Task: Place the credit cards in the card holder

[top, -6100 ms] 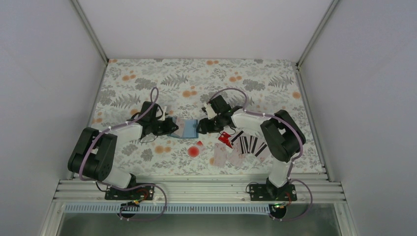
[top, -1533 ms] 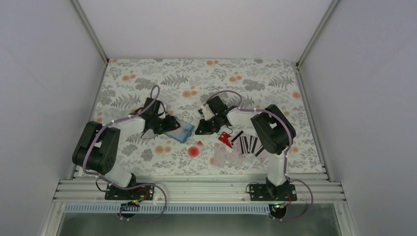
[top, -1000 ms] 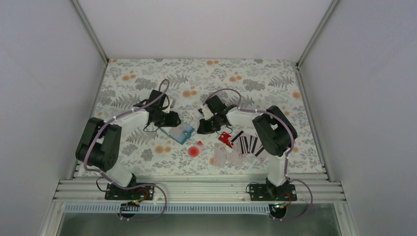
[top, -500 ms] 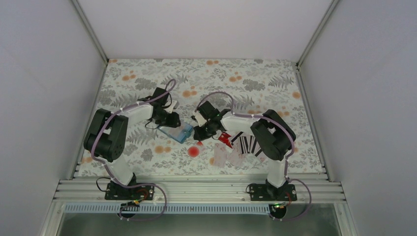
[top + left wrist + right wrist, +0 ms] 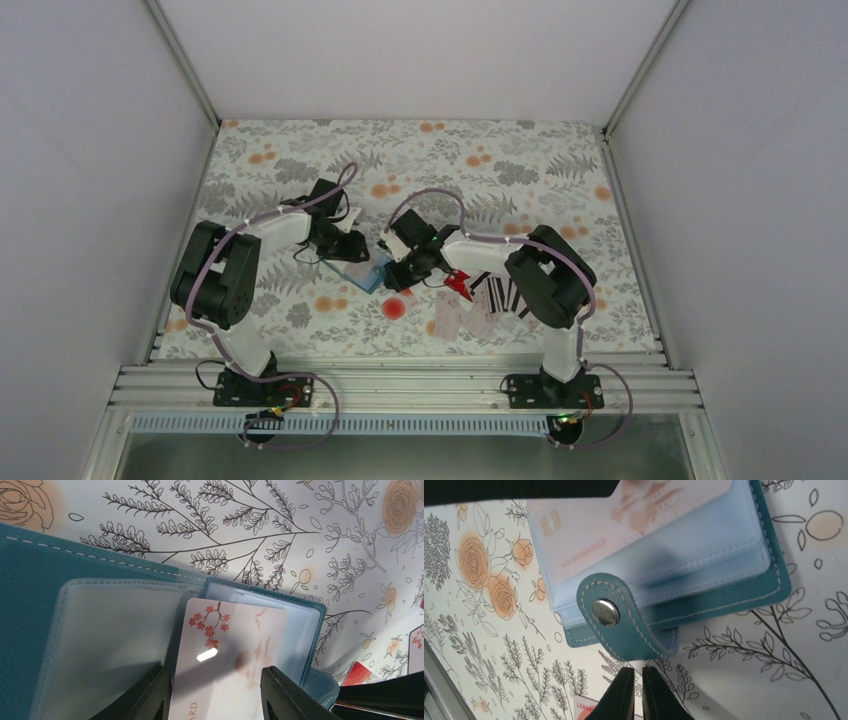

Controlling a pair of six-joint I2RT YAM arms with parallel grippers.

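Near the middle of the desk (image 5: 470,160), the blue card holder (image 5: 365,270) lies open with a blossom-printed credit card (image 5: 232,630) partly under its clear sleeve (image 5: 110,630). The left gripper (image 5: 214,677) flanks the card's long edges; whether it pinches, you cannot tell. The right gripper (image 5: 638,680) is closed, empty, beside the closing tab (image 5: 624,630). Treat the card as light, stiff and slick: take its edges, and steady the soft holder.

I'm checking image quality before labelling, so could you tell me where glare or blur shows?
Left wrist: small glare spot on the card, shadow across the holder. Right wrist: the snap glints, dark blur along the top. Top: even light.
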